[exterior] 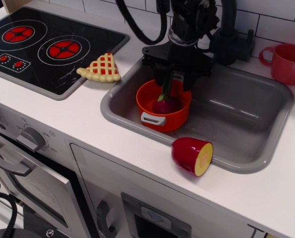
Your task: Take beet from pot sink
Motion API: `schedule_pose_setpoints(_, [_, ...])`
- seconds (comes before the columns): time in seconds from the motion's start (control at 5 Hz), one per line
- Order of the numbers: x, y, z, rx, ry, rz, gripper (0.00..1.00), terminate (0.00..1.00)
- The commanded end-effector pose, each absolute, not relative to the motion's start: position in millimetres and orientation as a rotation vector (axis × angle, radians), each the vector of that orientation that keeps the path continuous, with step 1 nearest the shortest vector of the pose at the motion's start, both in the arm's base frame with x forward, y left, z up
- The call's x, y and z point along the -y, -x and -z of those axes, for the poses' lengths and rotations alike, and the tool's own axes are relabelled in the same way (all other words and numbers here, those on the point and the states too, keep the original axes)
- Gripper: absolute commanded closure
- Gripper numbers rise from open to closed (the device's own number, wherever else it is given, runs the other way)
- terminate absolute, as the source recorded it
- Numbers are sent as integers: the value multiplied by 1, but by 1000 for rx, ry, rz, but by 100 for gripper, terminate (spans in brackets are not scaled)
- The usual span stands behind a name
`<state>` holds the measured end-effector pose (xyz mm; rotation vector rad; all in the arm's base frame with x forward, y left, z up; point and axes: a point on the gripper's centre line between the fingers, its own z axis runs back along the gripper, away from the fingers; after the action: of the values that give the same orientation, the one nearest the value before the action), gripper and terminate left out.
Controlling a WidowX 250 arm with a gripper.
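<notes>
1. The beet (165,104) sat inside the pot (163,105), its magenta bulb low near the middle and its green stalks rising upright.
2. The pot stood in the left end of the sink (237,111), near the sink's left wall.
3. The gripper (174,79) hung over the pot's far rim, one finger on each side of the stalks; the fingers looked spread, but whether they touched the stalks could not be told.
4. The black gripper body covered the upper stalks and part of the sink's far rim.
5. A red half-fruit (192,155) with a yellow cut face lay on the sink's near rim, right of the pot.
6. A pie slice (101,69) lay on the counter left of the sink, touching the stove (48,47) edge.
7. A black faucet (231,39) stood behind the sink, with a red mug (288,62) to its right, partly cut off by the frame.
8. The arm's upper part ran out of the frame's top.
</notes>
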<state>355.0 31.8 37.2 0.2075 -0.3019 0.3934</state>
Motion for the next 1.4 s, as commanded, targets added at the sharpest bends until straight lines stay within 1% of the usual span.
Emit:
schedule_pose_setpoints(0.0, [-33, -365, -60, 355, -242, -420, 100, 0])
schedule_pose_setpoints(0.2, [-32, -370, -72, 398, -252, -438, 100, 0])
schedule_pose_setpoints(0.4, [-32, -373, -95, 396, -227, -484, 100, 0])
schedule_pose_setpoints(0.6, [-25, -365, -126, 411, -175, -524, 100, 0])
schedule_pose_setpoints(0.8, [-15, -355, -148, 387, -129, -547, 100, 0])
schedule_pose_setpoints(1.0, [3, -350, -151, 340, -91, -536, 100, 0])
schedule_pose_setpoints(1.2, [22, -351, -135, 303, -74, -510, 100, 0])
